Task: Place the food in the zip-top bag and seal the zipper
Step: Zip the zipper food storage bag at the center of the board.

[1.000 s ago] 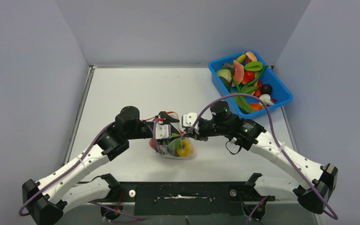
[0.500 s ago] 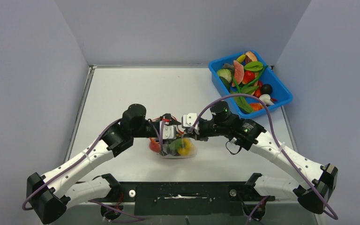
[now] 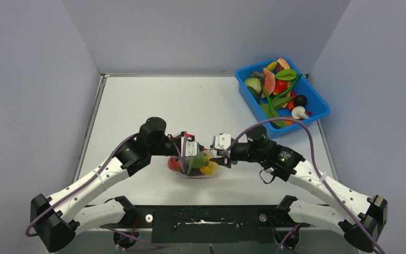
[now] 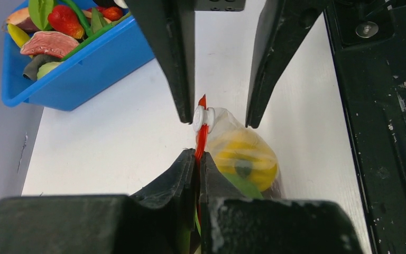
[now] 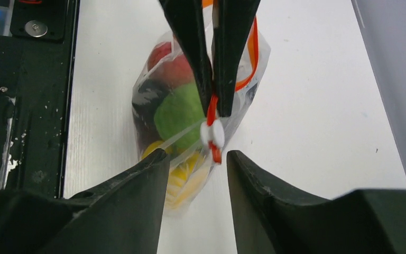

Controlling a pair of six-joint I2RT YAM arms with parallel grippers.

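The clear zip-top bag (image 3: 196, 169) sits at the near middle of the bench (image 3: 137, 106), bulging with four visible pieces of food (image 5: 177, 114): red, dark, green and yellow. The left gripper (image 4: 198, 156) pinches the orange-red zipper (image 4: 201, 138), while the right gripper (image 5: 196, 156) straddles its one white slider (image 5: 212, 133), jaws apart. Two arms bend inward from opposite sides. One blue tub (image 3: 321, 112) stands far right.

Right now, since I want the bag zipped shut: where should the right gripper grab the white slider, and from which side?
Pinch the white slider across its flat round faces, coming end-on along the zipper from the side away from the left gripper, which clamps the zipper. The zipper stands on edge there, and the open right gripper lines up either side of the slider.
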